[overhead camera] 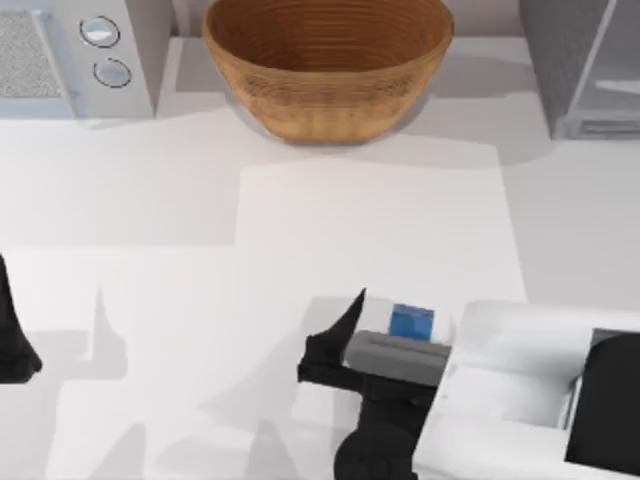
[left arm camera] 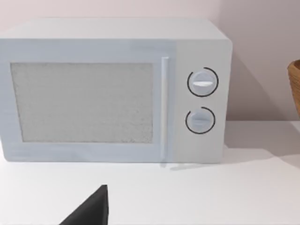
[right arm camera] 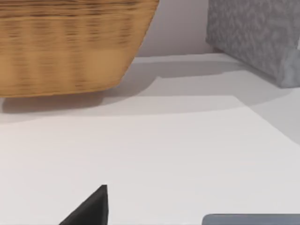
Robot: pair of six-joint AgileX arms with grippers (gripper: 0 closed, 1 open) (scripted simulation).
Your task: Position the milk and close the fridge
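Observation:
The milk (overhead camera: 412, 321), a small carton with a blue top and a white lower part, stands near the table's front, right of centre. My right gripper (overhead camera: 398, 310) is at the carton and open. One black finger (overhead camera: 348, 322) stands just left of the carton's white side, and the arm hides the other finger. That same finger (right arm camera: 91, 211) appears in the right wrist view. The fridge (overhead camera: 562, 60) stands at the back right with its speckled grey side (right arm camera: 253, 33) toward the table, its door panel (overhead camera: 610, 125) open and the pale interior showing. My left gripper (overhead camera: 15, 345) is parked at the left edge.
A large woven basket (overhead camera: 328, 60) sits at the back centre, and its side (right arm camera: 70, 42) looms in the right wrist view. A white microwave with two round knobs (overhead camera: 105, 50) stands at the back left, facing the left wrist camera (left arm camera: 112, 89). Bare tabletop lies between the milk and the fridge.

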